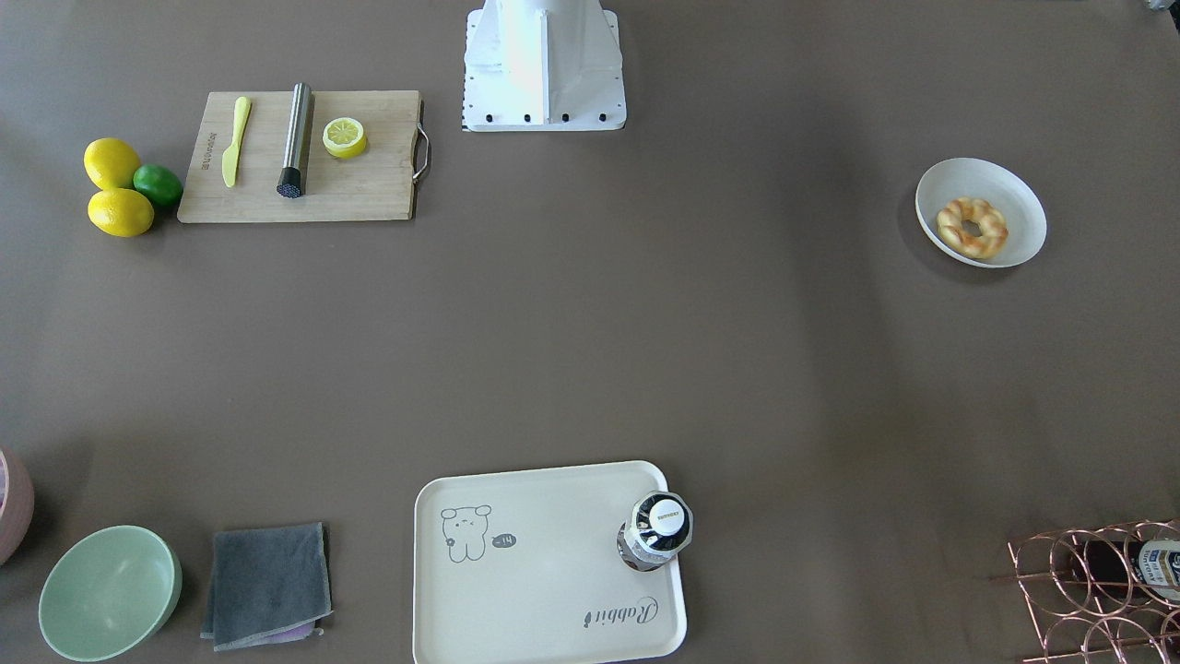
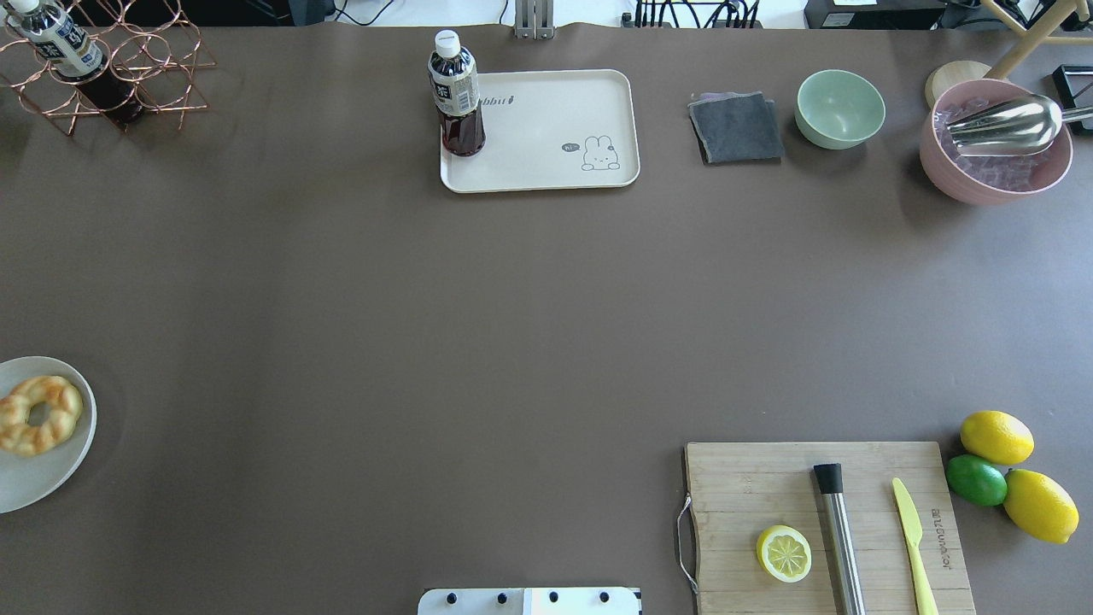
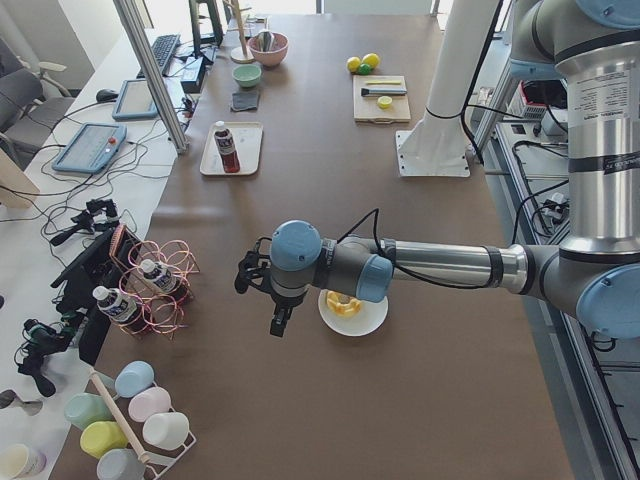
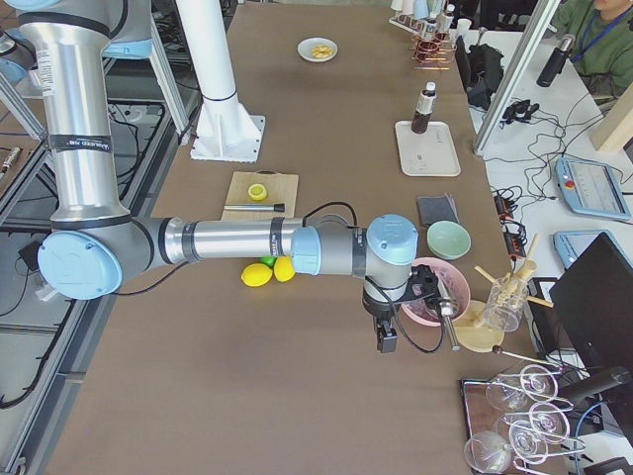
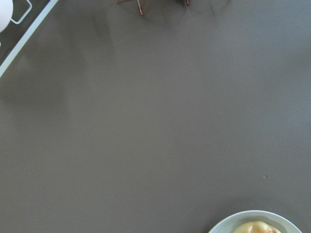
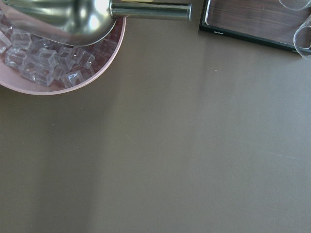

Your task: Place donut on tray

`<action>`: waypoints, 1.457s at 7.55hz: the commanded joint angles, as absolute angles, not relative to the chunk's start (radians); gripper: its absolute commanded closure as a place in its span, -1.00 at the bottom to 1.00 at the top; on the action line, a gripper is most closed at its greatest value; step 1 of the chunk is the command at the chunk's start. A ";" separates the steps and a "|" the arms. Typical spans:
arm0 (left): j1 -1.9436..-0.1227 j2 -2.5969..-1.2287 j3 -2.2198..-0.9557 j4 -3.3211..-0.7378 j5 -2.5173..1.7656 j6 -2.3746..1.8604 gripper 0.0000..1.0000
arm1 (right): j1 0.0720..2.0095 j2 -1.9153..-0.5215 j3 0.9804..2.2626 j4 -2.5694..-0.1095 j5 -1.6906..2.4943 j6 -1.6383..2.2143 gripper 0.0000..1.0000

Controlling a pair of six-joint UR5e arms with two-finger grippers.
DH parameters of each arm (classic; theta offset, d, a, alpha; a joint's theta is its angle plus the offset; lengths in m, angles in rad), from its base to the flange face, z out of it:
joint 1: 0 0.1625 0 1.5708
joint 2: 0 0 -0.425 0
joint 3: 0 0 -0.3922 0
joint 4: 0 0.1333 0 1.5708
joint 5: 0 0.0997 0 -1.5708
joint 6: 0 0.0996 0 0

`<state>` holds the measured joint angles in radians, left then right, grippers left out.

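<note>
1. Overhead exterior: the donut lies in a white bowl at the table's left edge; the tray sits midway along the far edge.
2. I judge the reach is in hand; next, my left jaws must descend around the donut.
3. My left arm stretches level, wrist down beside the bowl. I cannot tell whether my left jaws or right jaws are apart.

Cutting board holds knife, steel rod, lemon half.
</note>
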<state>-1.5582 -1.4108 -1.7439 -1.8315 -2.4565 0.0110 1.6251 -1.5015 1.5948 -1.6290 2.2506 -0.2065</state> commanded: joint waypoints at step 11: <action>-1.160 -1.243 -1.405 -2.720 -2.376 -0.583 -0.63 | 1.569 -1.597 1.588 -1.453 2.241 -0.077 -1.00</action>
